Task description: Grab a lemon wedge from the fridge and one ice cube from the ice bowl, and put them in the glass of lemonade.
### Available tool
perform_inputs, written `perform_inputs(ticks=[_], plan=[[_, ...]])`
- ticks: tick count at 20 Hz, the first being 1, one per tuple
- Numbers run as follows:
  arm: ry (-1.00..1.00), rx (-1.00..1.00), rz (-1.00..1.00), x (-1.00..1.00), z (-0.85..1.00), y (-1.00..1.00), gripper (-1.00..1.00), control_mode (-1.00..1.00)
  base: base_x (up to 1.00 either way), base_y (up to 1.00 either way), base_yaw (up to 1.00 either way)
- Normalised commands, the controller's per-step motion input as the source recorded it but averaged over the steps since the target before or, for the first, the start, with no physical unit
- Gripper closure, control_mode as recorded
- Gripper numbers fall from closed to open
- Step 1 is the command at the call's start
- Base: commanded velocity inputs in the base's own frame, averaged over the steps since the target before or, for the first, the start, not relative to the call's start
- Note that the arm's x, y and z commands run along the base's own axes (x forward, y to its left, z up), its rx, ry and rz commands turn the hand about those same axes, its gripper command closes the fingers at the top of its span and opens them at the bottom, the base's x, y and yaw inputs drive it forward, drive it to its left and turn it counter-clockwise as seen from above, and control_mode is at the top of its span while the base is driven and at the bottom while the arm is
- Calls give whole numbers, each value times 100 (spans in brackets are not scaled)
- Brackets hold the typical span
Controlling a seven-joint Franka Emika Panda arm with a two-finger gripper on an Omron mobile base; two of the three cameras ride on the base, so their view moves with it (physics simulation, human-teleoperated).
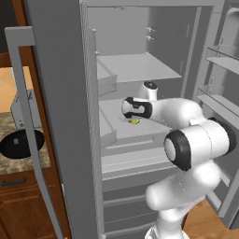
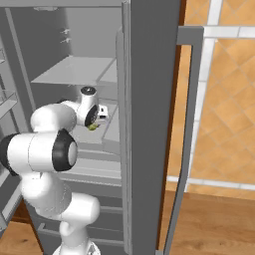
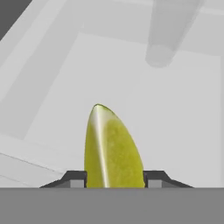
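The fridge (image 1: 60, 93) stands with both doors open, and my arm reaches onto its middle shelf (image 1: 140, 130). The lemon wedge (image 3: 113, 151), bright yellow-green and pointed, sits between my two dark fingertips (image 3: 74, 178), which press against its sides. In the base views the lemon wedge (image 1: 135, 121) (image 2: 92, 126) peeks out just under the hand on the shelf. My gripper (image 3: 113, 180) (image 1: 134, 119) (image 2: 93, 124) is shut on the wedge. The ice bowl and the glass of lemonade are out of view.
The left fridge door (image 1: 28, 130) with its long handle hangs open beside a stone counter (image 1: 18, 161) holding a grey toaster (image 1: 21, 109) and a black round item (image 1: 21, 142). The right door (image 2: 189, 124) stands open. Door bins (image 1: 221, 93) line the right side.
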Motion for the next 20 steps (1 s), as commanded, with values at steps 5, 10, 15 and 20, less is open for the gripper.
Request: perform_inputs(ticks=[5,10,15,20], plan=[[0,0,0,-88,75,0,100,-100,0,0,0],[0,0,0,-99,100,0,100,-100,0,0,0],[0,0,0,-100,95,0,100,-100,0,0,0],[0,0,0,-99,79,0,100,-100,0,0,0]])
